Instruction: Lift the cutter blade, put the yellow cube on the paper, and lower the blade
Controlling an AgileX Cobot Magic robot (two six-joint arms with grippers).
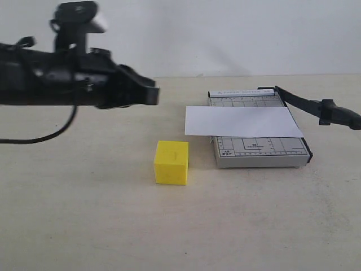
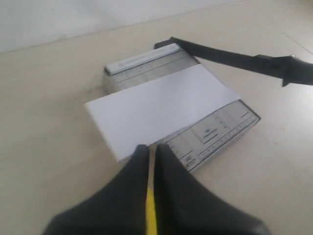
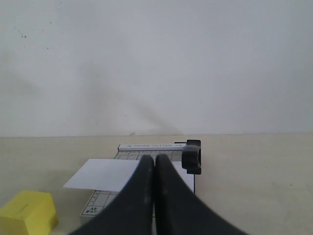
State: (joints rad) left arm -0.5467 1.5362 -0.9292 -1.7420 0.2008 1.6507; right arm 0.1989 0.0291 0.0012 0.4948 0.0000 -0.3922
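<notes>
Exterior view: bright yellow solid cube (image 1: pixel 171 162) on beige bench (image 1: pixel 84 220), near grey gridded cutter base (image 1: pixel 265 151), off white paper strip (image 1: pixel 242 121) lying across base. Long black cutter blade (image 1: pixel 307 103) raised. Left pincer (image 1: pixel 153 93) closed, empty; right pincer (image 3: pixel 154 157) closed, empty.

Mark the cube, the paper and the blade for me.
cube (image 1: pixel 171 162), exterior view, middle of its front face
paper (image 1: pixel 242 121), exterior view, centre of the sheet
blade (image 1: pixel 302 100), exterior view, midway along the thin arm
</notes>
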